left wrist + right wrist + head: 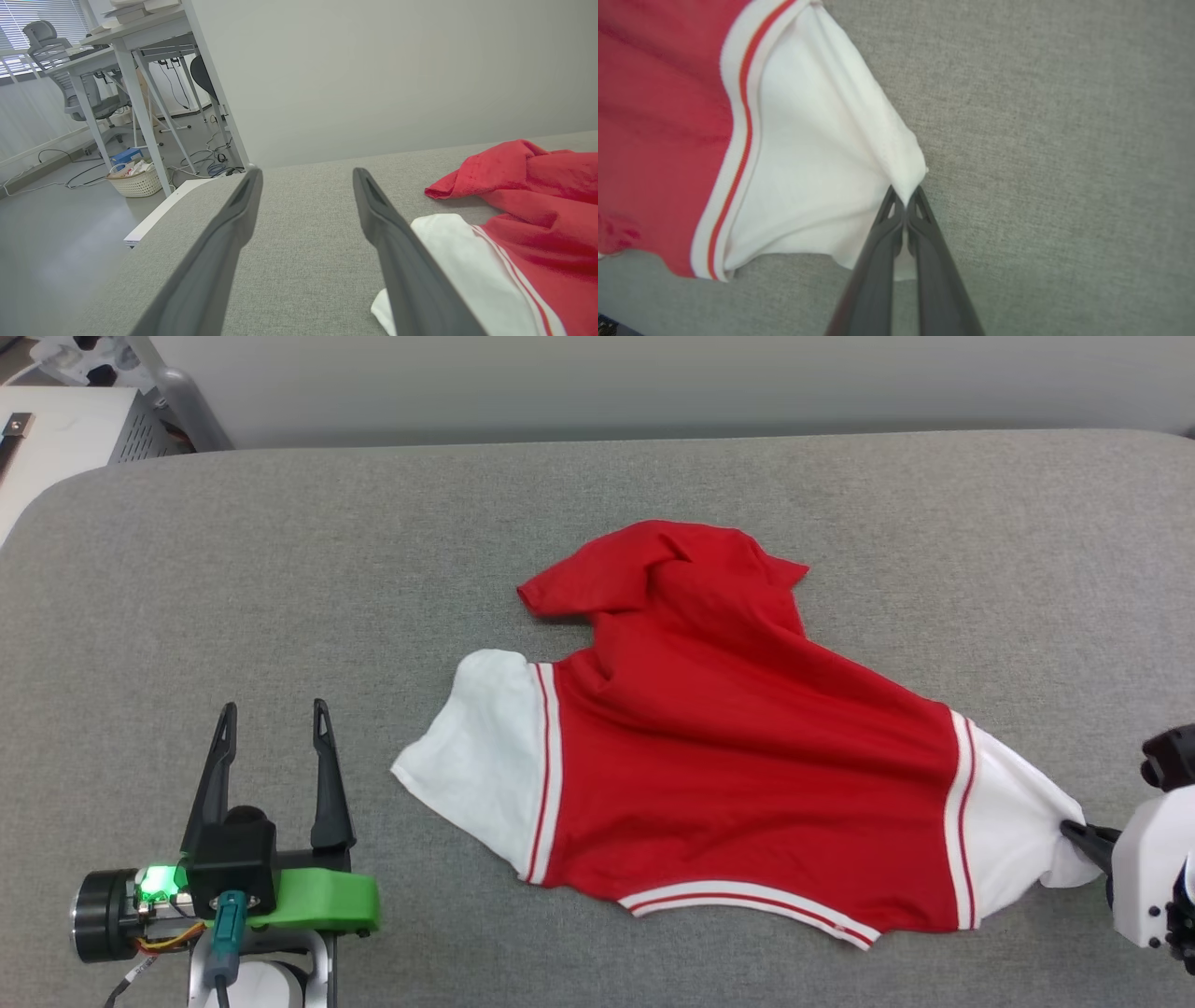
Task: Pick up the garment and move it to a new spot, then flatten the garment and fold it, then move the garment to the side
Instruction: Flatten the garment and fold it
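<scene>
Pinching the garment (747, 756) by one white sleeve with the right gripper (906, 198). Holding the left gripper (273, 721) wide apart nearby.

A grey fabric bench (280, 569); beyond it a white desk (135, 35), office chair (42, 32), woven basket (138, 184) on the floor

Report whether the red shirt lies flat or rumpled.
Rumpled, not flat. The garment has its far end bunched and folded over itself, wrinkles cross its red body, and the right gripper, shut, pinches the tip of one white sleeve.
</scene>
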{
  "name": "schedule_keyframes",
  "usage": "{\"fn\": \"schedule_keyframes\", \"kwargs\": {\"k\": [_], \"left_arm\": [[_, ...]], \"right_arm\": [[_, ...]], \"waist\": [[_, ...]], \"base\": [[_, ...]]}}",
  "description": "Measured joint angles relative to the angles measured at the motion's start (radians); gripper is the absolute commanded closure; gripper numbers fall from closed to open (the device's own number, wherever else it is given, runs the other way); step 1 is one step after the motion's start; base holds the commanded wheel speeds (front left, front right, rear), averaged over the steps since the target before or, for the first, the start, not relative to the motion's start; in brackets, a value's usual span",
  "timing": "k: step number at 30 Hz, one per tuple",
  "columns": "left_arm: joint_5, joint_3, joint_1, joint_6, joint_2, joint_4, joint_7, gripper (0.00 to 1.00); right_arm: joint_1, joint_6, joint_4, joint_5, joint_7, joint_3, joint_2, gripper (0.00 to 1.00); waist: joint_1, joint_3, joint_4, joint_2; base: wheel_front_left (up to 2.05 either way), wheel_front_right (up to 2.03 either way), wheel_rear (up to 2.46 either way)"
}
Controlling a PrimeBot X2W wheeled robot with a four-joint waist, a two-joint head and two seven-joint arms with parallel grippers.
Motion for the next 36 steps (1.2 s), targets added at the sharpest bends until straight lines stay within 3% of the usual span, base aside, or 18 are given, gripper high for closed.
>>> {"fn": "schedule_keyframes", "kwargs": {"k": [5,6,7,8,13,20,23,28,31,36], "left_arm": [[0.012,0.004,0.0,-0.013,-0.001,0.016,0.0,0.0],[0.012,0.006,0.0,-0.017,-0.001,0.02,0.0,0.0],[0.012,0.007,0.0,-0.02,-0.001,0.025,0.0,0.0],[0.012,0.008,0.0,-0.025,-0.001,0.031,0.0,0.0],[0.011,0.002,-0.008,-0.091,0.017,0.057,0.0,0.0],[0.004,-0.035,-0.138,-0.233,0.12,0.161,0.009,0.0],[0.003,-0.058,-0.221,-0.292,0.157,0.194,0.082,0.0],[-0.071,-0.133,-0.319,-0.354,0.193,0.232,0.278,0.0],[-0.207,-0.223,-0.363,-0.361,0.216,0.245,0.474,0.0],[-0.494,-0.392,-0.453,-0.362,0.308,0.23,0.776,0.0]], "right_arm": [[0.031,0.001,0.094,-0.009,-0.042,-0.03,0.021,1.0],[0.032,0.0,0.1,-0.009,-0.056,-0.038,0.03,0.9],[0.035,0.0,0.105,-0.009,-0.072,-0.048,0.041,0.07],[0.037,0.0,0.109,-0.014,-0.099,-0.057,0.05,0.0],[0.051,0.0,0.114,-0.072,-0.24,-0.115,0.075,0.0],[0.078,0.0,0.05,-0.192,-0.41,-0.27,0.1,0.0],[0.096,0.0,-0.01,-0.272,-0.438,-0.366,0.129,0.0],[0.172,0.0,-0.124,-0.389,-0.424,-0.487,0.188,0.0],[0.225,0.0,-0.2,-0.459,-0.382,-0.553,0.224,0.0],[0.286,0.0,-0.339,-0.539,-0.296,-0.641,0.295,0.0]], "waist": [[0.0,-0.004,0.004,0.0],[0.0,-0.005,0.003,0.0],[0.0,-0.008,0.002,0.0],[0.0,-0.012,0.001,0.0],[0.0,-0.039,-0.003,0.0],[0.0,-0.068,-0.004,0.0],[0.0,-0.071,-0.013,0.0],[0.0,-0.073,-0.025,0.0],[0.0,-0.071,-0.031,0.0],[0.0,-0.059,-0.042,0.0]], "base": [[0.0,0.0,0.0],[0.0,0.0,0.0],[0.0,0.0,0.0],[0.0,0.0,0.0],[0.0,0.0,0.0],[0.0,0.0,0.0],[0.0,0.0,0.0],[0.0,0.0,0.0],[0.0,0.0,0.0],[0.0,0.0,0.0]]}}
